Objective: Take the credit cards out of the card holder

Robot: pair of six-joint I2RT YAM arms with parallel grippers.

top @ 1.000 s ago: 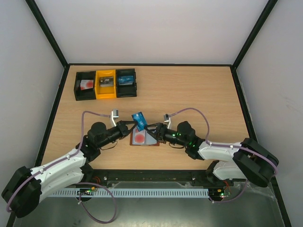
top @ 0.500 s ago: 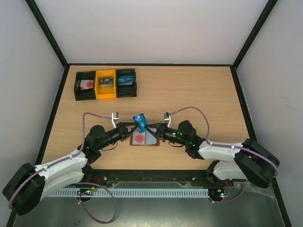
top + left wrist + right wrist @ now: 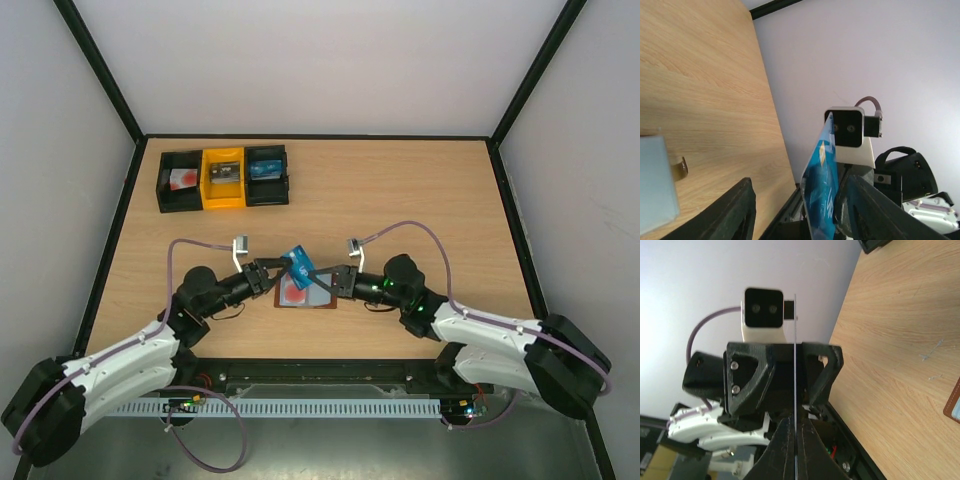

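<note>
We see the left arm (image 3: 120,350) running from its base at the near-left corner up and to the right, well above the table (image 3: 420,190). The left gripper (image 3: 277,270) points right towards the table's middle. In the left wrist view its fingers (image 3: 740,212) stand wide apart. The blue credit card (image 3: 297,262) rises between them, and neither finger touches it.

The card is tilted and held clear of the table, well above the card holder (image 3: 305,300). The card holder lies open and flat on the table between the two grippers. A round red mark shows on its left inner face.

The right arm (image 3: 500,335) runs from the near-right corner up and to the left. The right gripper (image 3: 322,281) points left, facing the left gripper. In the right wrist view the card appears edge-on as a thin line, and the right fingers (image 3: 782,440) are pressed together on its lower end.

White lettering runs along the card's blue face in the left wrist view. We cannot read it in full. Beside it sits a small yellow patch.
</note>
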